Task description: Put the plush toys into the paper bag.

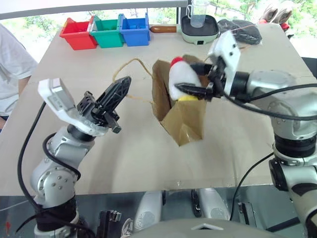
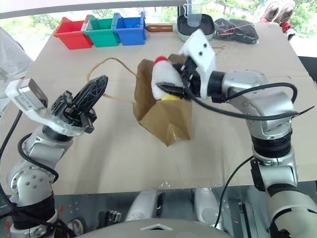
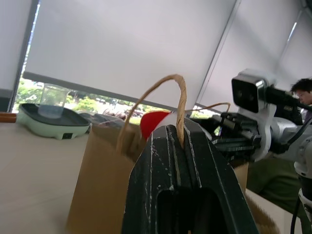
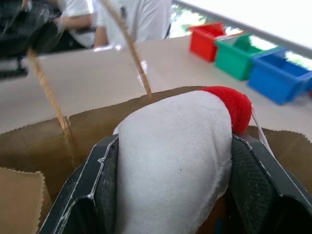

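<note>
Step in hand: loading the white egg-shaped plush chicken with red comb [image 1: 181, 79] into the brown kraft paper bag [image 1: 185, 121], mid-surface. Right tool [image 4: 170, 195] clamped on the chicken, poised over the bag mouth. Left tool [image 1: 115, 94], at the bag's 9 o'clock, pinches a tan cord handle [image 3: 179, 105]. Next: lower the chicken deeper, then part the fingers.

I see the paper bag [image 1: 183, 121] standing open near the middle of the tabletop, brown kraft, creased and leaning, one tan cord handle [image 1: 130, 67] looping out toward the far left corner. The white chicken plush [image 1: 182, 79], red comb uppermost, yellow showing beneath, sits in the bag's mouth, half above the rim. I can't make out the orange-brown toy.
</note>
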Tool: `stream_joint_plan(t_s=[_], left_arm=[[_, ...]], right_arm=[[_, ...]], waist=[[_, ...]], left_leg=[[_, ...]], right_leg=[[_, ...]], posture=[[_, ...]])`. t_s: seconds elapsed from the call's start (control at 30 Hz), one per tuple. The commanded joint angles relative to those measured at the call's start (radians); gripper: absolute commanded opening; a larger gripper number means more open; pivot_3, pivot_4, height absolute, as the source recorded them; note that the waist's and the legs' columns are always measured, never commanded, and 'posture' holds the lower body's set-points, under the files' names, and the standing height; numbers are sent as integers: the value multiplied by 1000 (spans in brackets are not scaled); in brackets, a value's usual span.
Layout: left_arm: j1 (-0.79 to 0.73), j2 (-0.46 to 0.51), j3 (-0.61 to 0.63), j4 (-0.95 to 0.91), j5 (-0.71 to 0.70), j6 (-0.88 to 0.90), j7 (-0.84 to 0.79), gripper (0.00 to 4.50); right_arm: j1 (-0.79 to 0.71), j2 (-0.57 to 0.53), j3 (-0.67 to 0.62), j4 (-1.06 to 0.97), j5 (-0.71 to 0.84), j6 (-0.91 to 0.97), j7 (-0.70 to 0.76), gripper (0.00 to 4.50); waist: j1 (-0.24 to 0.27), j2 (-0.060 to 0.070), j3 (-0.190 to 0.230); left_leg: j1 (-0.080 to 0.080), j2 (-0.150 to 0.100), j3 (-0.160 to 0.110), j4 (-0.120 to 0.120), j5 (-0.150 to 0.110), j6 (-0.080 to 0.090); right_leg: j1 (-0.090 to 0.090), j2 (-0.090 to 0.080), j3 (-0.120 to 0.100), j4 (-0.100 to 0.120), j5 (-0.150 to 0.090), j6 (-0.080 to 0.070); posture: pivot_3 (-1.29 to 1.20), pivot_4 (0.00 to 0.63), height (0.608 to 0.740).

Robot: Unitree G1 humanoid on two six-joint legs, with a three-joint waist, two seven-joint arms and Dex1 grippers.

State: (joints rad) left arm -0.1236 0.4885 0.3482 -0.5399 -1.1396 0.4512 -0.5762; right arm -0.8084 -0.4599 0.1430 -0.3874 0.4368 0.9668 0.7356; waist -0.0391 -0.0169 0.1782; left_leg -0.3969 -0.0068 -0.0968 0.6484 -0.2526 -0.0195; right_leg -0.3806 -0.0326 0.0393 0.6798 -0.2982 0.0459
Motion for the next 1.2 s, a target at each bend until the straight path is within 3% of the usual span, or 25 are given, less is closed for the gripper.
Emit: stream_joint_plan(t_s=[0.03, 0.07, 0.13, 0.4, 0.67, 0.8, 1.0, 1.2], left_arm=[[-46, 7, 3, 0, -9, -10, -3, 0], [-51, 8, 2, 3, -9, -8, -4, 0], [-57, 9, 0, 4, -5, -7, -10, 0], [-45, 13, -18, 2, 30, -6, -32, 0], [-73, 13, -25, 37, 53, -6, -37, 0], [-103, 3, -47, 43, 56, -4, -36, 0], [-121, 12, -40, 66, 58, -2, -49, 0], [-134, 12, -71, 87, 76, 0, -88, 0]], right_arm=[[15, -32, 38, -7, -22, -64, 27, 3534], [20, -38, 45, -8, -21, -72, 33, 4042], [24, -34, 42, -8, -24, -73, 15, 4418], [48, 41, -191, -94, 211, 51, -54, 4418], [68, 11, -441, -201, 526, 194, -173, 4418], [86, -8, -406, -225, 522, 177, -242, 4418], [164, -56, -461, -223, 606, 259, -373, 4418], [146, 62, -297, -104, 515, 185, -447, 4418]], waist=[[1, 0, 0], [1, 0, 0], [1, 0, 0], [3, 0, 0], [6, 0, 0], [1, 0, 0], [4, 0, 0], [-4, 0, 0]], left_leg=[[0, 0, 0, 0, 0, 0], [0, 0, 0, 0, 0, 0], [-1, -1, 1, 0, 0, 0], [-1, 0, 0, 0, 0, 0], [-1, 0, 0, 0, 0, 0], [-1, 0, 0, 0, 0, 0], [-1, 0, 1, 0, 0, 0], [0, 0, 2, 0, 0, 0]], right_leg=[[0, 0, 0, 0, 0, 0], [0, 0, 0, 0, 0, 0], [0, -1, 1, -1, 0, 0], [0, -1, 0, -1, 0, 0], [0, -1, 0, -1, 0, 0], [0, 0, 0, -1, 0, 0], [0, 0, 1, -1, 0, 0], [0, 2, 2, 0, 0, 0]], posture=[[0, 150, 740], [0, 150, 740], [0, 150, 740], [0, 150, 740], [0, 150, 740], [0, 150, 740], [0, 150, 740], [0, 150, 740]])
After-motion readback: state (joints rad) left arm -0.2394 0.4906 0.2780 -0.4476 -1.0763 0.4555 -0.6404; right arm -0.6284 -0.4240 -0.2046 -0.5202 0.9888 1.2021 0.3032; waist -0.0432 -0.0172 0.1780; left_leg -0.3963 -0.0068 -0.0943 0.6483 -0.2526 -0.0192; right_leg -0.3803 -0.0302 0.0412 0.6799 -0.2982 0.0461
